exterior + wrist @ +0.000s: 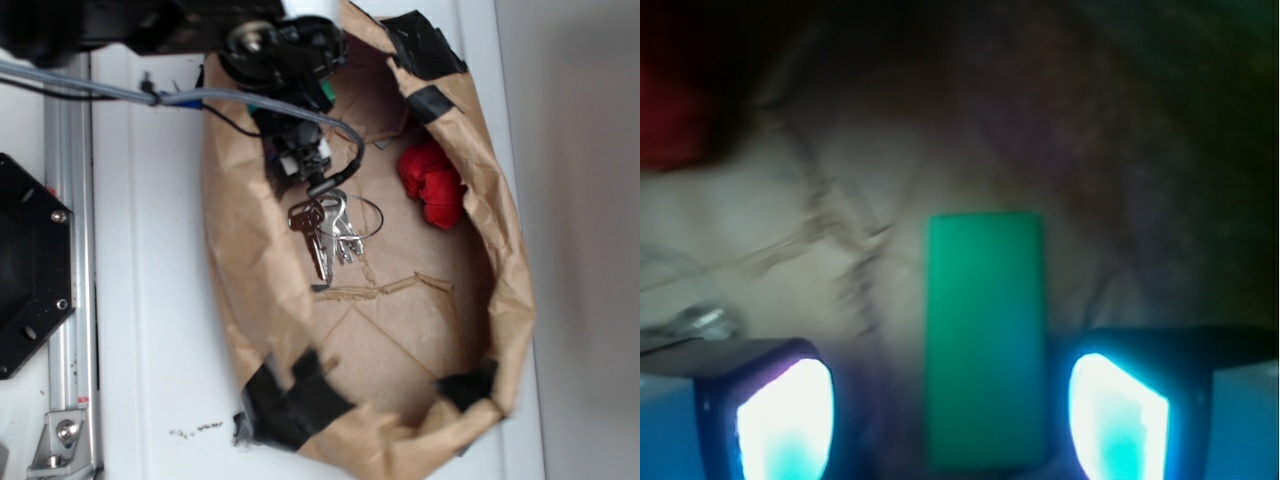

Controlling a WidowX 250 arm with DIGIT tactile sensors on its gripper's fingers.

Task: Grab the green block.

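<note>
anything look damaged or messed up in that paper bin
The brown paper lining has a jagged horizontal tear just below the keys, and its rim is patched with black tape. Otherwise nothing is spilled; the green block lies flat between the open claw pads.

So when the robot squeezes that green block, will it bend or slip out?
Probably no bending: the green block looks like a solid flat slab with straight, sharp edges. It might slip a little, since its faces look smooth. It shouldn't roll, being flat. It lies between the open jaws of the gripper, with a gap on each side.
</note>
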